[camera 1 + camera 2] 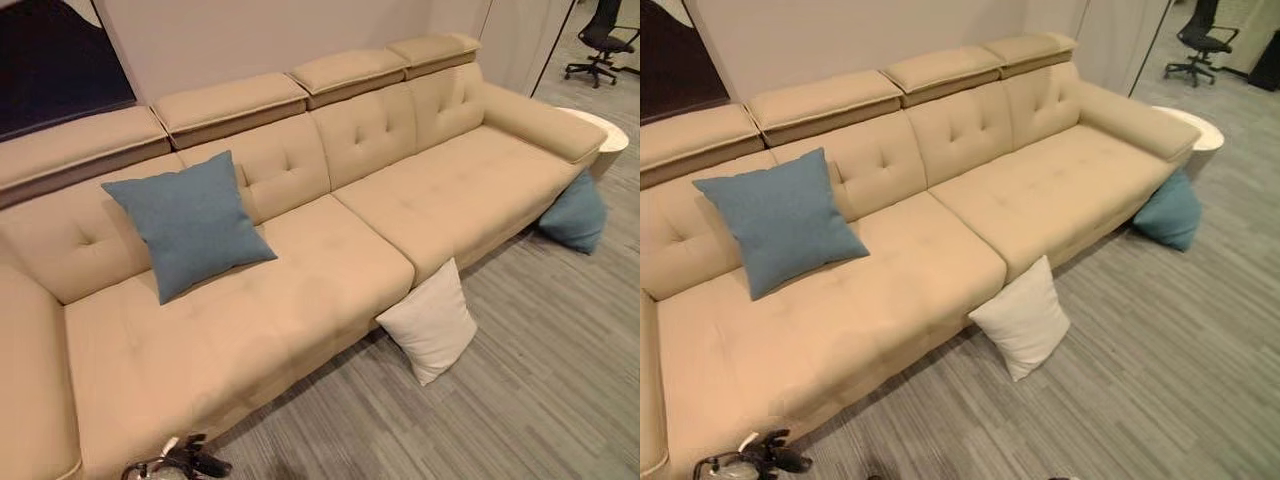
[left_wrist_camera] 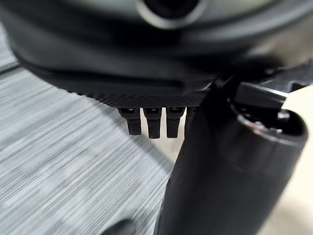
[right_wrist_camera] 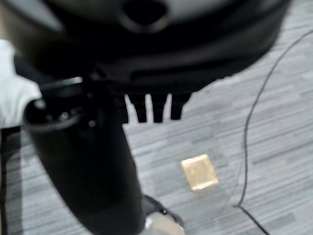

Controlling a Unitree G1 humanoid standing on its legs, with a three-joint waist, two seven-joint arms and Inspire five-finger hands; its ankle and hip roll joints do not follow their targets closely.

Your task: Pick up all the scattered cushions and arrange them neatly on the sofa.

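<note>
Grey striped carpet runs before a long beige sofa; three cushions, one on the seat, two on the floor.

Counted: two blue cushions and one white. One blue cushion leans upright against the sofa's backrest on the left seat; the white cushion stands on the carpet against the sofa's front edge; the second blue cushion sits on the floor at the sofa's far right end, below the armrest and near a round white side table. An office chair stands far behind. The left wrist view adds the left hand, fingers hanging straight over carpet, holding nothing. The right wrist view shows the right hand likewise relaxed and empty, above carpet bearing a small tan square.
</note>
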